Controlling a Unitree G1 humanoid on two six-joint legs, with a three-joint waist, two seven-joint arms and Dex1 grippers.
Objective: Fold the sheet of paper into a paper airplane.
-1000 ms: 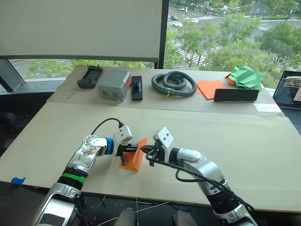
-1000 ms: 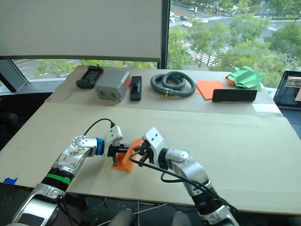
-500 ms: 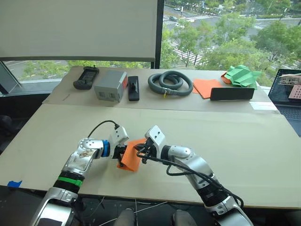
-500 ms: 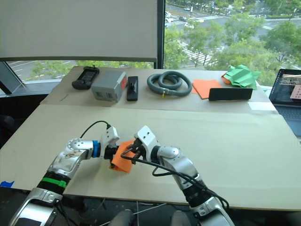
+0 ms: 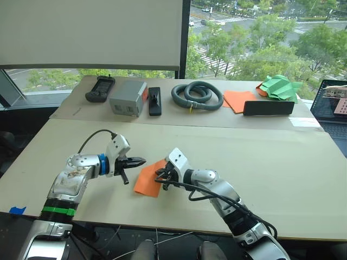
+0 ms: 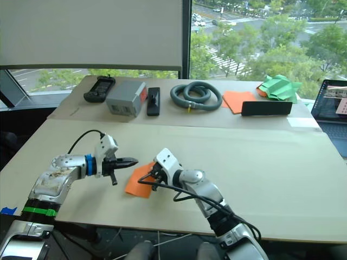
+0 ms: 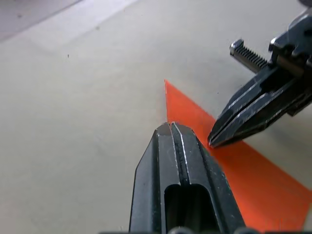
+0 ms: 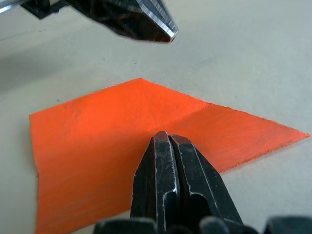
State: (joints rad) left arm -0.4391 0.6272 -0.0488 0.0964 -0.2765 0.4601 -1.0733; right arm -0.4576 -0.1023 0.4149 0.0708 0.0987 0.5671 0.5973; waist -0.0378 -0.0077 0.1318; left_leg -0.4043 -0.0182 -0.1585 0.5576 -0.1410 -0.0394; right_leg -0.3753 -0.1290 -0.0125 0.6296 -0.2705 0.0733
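Sheet of paper (image 5: 149,178): lying flat near the tabletop's (image 5: 282,179) front edge. Left tool (image 5: 135,161): pressed together, now pulling clear. Right tool (image 5: 161,179): closed, pressing the sheet; fold being flattened, airplane unfinished.

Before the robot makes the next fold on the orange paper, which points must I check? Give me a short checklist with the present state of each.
1. The sheet of paper lies flat on the table: ok, only a crease line shows.
2. Right gripper is on the paper: ok, its tip sits over the sheet near the crease, fingers shut.
3. Left gripper is off the paper: ok, it hangs beside the sheet's corner, fingers shut.
4. Right tip really presses the sheet down: cannot tell.
5. The two grippers are apart: ok, but near each other.
6. Table space around the sheet for folding: ok, the hose and grey box are far at the back.
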